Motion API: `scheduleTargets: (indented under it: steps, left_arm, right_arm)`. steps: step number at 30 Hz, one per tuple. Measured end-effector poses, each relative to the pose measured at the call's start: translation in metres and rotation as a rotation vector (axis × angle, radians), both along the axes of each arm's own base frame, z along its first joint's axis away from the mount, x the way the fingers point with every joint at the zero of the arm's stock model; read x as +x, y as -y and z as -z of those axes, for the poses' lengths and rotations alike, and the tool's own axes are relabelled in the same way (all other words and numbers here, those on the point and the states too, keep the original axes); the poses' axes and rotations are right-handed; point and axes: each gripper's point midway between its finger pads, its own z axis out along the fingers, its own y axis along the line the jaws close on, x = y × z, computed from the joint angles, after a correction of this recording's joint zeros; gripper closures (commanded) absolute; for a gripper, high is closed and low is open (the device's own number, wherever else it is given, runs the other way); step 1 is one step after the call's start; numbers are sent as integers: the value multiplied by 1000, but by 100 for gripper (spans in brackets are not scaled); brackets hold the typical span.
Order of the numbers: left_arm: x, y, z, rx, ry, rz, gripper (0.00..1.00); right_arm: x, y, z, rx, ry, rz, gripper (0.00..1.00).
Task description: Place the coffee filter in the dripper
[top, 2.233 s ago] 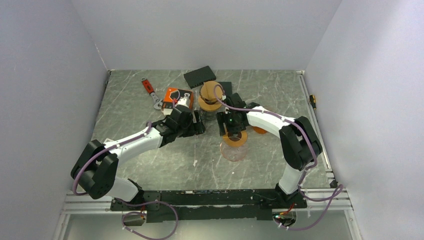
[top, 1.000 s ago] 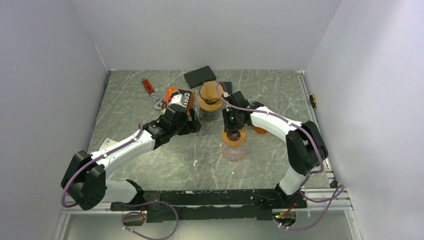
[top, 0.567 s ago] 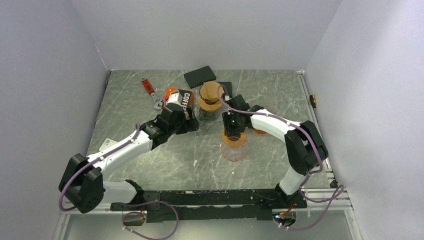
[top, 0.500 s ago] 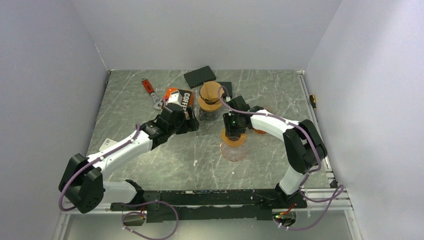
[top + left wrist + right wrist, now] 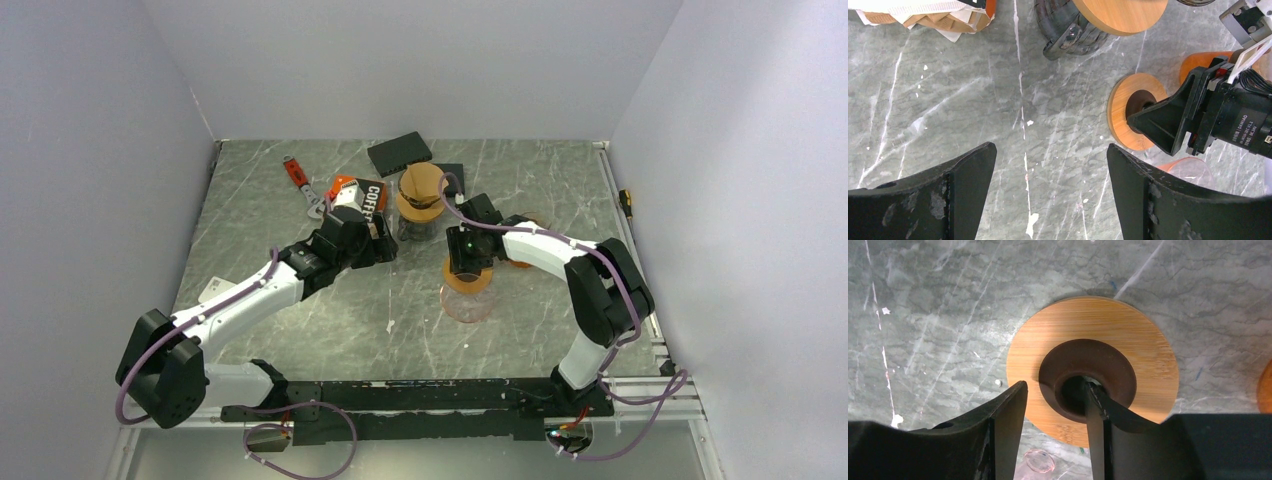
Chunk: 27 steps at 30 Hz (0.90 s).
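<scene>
The dripper (image 5: pixel 468 292) lies on the table with its wooden collar (image 5: pixel 1128 335) facing up and a clear pink glass piece beside it. My right gripper (image 5: pixel 1055 387) hangs over the collar, jaws partly spread. One finger (image 5: pixel 1095 410) reaches into the dark centre hole and the other stands outside it, off the rim. Brown and white paper, seemingly the coffee filter (image 5: pixel 923 17), shows at the top left of the left wrist view. My left gripper (image 5: pixel 1050 150) is wide open over bare table, left of the dripper.
A black and orange coffee bag (image 5: pixel 362 195) sits just beyond my left gripper (image 5: pixel 383 243). A glass jar with a wooden lid (image 5: pixel 420 195) stands behind the dripper. An orange cup (image 5: pixel 520 260) is beside my right arm. A red-handled wrench (image 5: pixel 297 180) and a black box (image 5: pixel 400 152) lie at the back.
My right gripper's jaws have closed partway over the dripper's collar. My left gripper has drawn back a little to the left, still open. The dripper has not moved.
</scene>
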Motion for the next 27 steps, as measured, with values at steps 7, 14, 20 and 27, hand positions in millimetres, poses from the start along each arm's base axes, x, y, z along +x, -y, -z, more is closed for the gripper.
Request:
scheduleTargets:
  steps: [7,14,20,27]
  left_arm:
    - [0,0,0,-1,-1,-1,12]
    - [-3,-2,0,3,-7,2,12]
    - [-5,-2,-10,-17,11,7,12]
    - [-6,3,-20,-38,22,30,12]
  right_arm:
    - [3,1,10,12,-12,15,75]
    - [5,-2,10,41,-17,23,100]
    - [4,-2,5,45,-10,24,100]
    - [0,5,-39,59,66,35,100]
